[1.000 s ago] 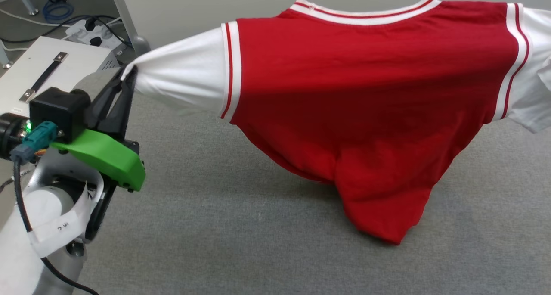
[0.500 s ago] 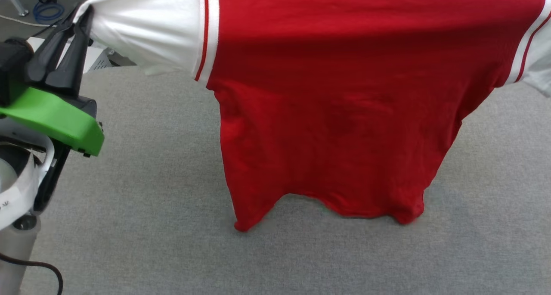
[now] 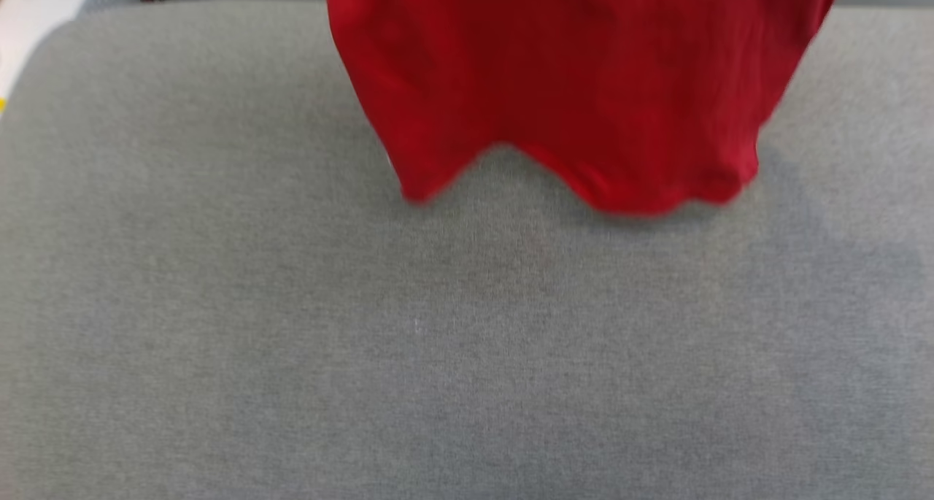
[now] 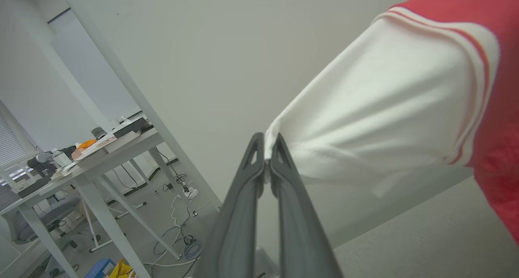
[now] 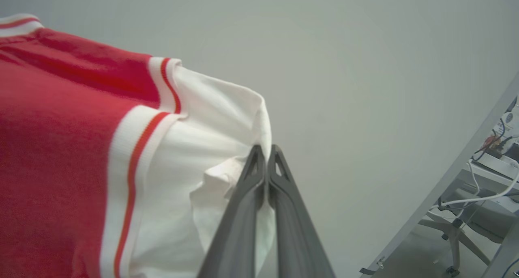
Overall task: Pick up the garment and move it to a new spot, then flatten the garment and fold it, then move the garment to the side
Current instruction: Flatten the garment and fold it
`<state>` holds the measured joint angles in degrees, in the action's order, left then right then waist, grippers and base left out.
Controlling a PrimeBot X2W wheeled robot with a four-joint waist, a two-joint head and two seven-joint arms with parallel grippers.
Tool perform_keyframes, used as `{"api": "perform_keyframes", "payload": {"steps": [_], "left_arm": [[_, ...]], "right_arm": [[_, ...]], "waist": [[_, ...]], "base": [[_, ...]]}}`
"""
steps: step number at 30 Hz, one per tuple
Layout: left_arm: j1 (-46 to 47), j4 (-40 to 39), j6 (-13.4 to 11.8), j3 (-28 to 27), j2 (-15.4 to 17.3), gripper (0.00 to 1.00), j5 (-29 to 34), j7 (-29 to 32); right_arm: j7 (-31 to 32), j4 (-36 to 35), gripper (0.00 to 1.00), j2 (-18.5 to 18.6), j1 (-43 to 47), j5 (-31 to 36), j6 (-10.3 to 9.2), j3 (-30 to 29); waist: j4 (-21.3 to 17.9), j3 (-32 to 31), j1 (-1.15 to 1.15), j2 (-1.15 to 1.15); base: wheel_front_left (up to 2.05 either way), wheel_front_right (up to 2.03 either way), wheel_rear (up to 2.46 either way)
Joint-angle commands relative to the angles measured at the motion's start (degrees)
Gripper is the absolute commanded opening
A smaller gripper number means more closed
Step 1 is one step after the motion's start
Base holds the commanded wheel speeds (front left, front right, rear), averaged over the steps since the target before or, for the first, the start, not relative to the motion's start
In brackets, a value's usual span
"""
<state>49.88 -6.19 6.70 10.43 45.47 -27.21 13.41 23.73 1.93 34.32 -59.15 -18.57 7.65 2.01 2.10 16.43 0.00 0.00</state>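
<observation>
The garment (image 3: 576,84) is a red jersey with white sleeves; its red lower part hangs down from the top of the head view, the hem just above the grey table (image 3: 438,354). In the left wrist view my left gripper (image 4: 267,148) is shut on the edge of one white sleeve (image 4: 385,107), stretched taut. In the right wrist view my right gripper (image 5: 265,156) is shut on the other white sleeve (image 5: 211,148), which bunches beside the fingers. Red-and-white trim borders both sleeves. No lettering shows on the side facing me.
A grey fabric-covered table spreads below the hanging hem. Left wrist view: white desks (image 4: 101,148) with clutter, cables on the floor (image 4: 178,213). Right wrist view: a plain wall, a desk leg and an office chair (image 5: 462,225) at the right.
The garment has been lifted off the table by both sleeves and now hangs freely. The head view has tilted down, so the sleeves and left gripper have left it.
</observation>
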Motion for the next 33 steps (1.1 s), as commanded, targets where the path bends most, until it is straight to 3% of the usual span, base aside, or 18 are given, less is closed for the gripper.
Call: {"api": "perform_keyframes", "payload": {"steps": [1,11,19,26,33], "left_arm": [[3.4,2.1,0.0,0.2,1.1,0.00,0.1,-0.4],[28.6,18.4,0.8,14.2,1.4,0.00,-1.4,-4.5],[42.5,31.8,0.8,20.6,-1.5,0.00,-1.2,-15.2],[43.1,40.2,0.8,25.8,-4.3,0.00,-2.8,-23.3],[34.6,44.1,0.8,29.6,-6.5,0.00,-6.9,-27.3]], "right_arm": [[-0.9,2.2,0.00,0.7,-3.0,1.2,-0.16,0.0],[-10.7,19.2,0.00,-3.2,-24.1,9.1,-0.16,6.1],[-19.5,30.2,0.00,-7.7,-33.9,15.5,-0.16,2.3],[-25.5,37.0,0.00,-11.2,-32.8,17.3,-0.16,1.6],[-29.4,40.7,0.00,-13.5,-24.0,14.4,-0.16,3.4]], "waist": [[-0.9,9.2,0.00,0.00],[-1.4,18.1,0.00,0.00],[-1.5,21.6,0.00,0.00],[-1.0,21.8,0.00,0.00],[-0.8,17.9,0.00,0.00]], "base": [[0.00,0.00,0.00],[0.00,0.00,0.00],[0.00,0.00,0.00],[0.00,0.00,0.00],[0.00,0.00,0.00]]}}
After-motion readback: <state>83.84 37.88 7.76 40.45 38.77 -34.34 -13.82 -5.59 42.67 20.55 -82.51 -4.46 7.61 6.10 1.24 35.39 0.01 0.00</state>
